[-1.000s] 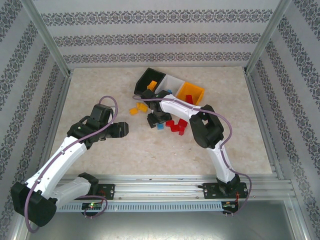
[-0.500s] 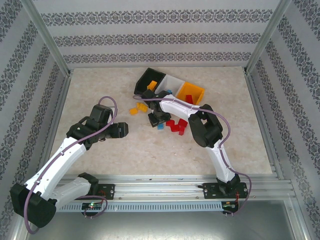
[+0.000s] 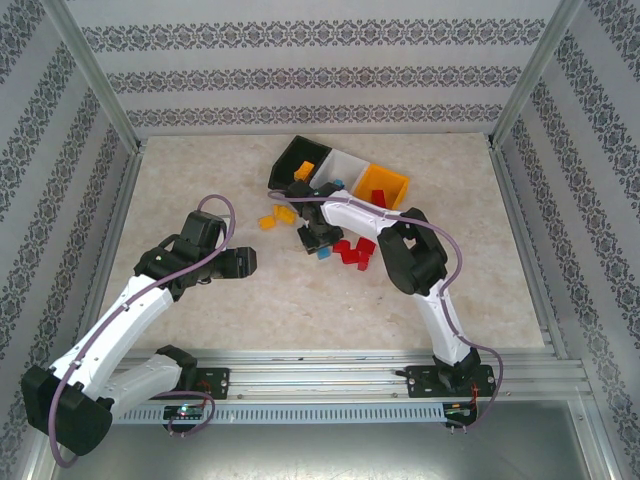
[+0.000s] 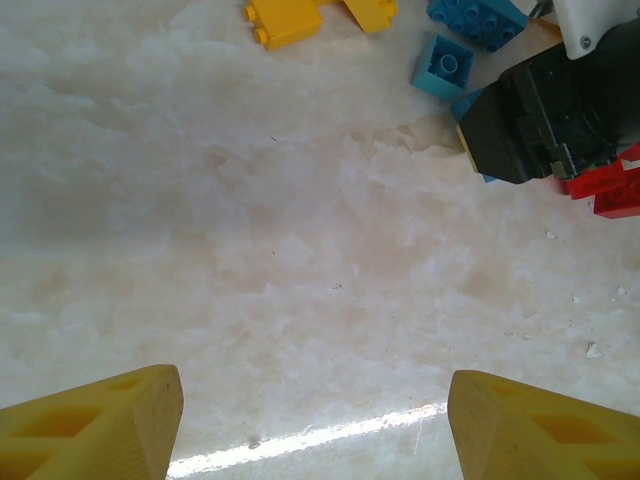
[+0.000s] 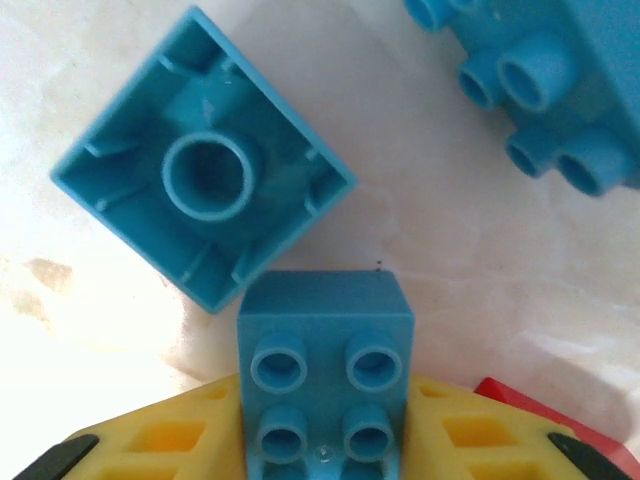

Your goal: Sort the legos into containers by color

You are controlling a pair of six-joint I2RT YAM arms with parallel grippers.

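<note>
Reaching low into the legos (image 3: pixel 345 250) at the centre of the top view, the right arm is folded at the elbow.
The right tool (image 5: pixel 325 430) is clenched on a blue brick (image 5: pixel 325 340), with an upturned blue brick (image 5: pixel 205 180) just above it. The left tool (image 4: pixel 315 420) hangs released over bare table (image 4: pixel 300 250), the pile at upper right. The containers (image 3: pixel 350 165) sit just beyond the pile, with open table to the left.
</note>
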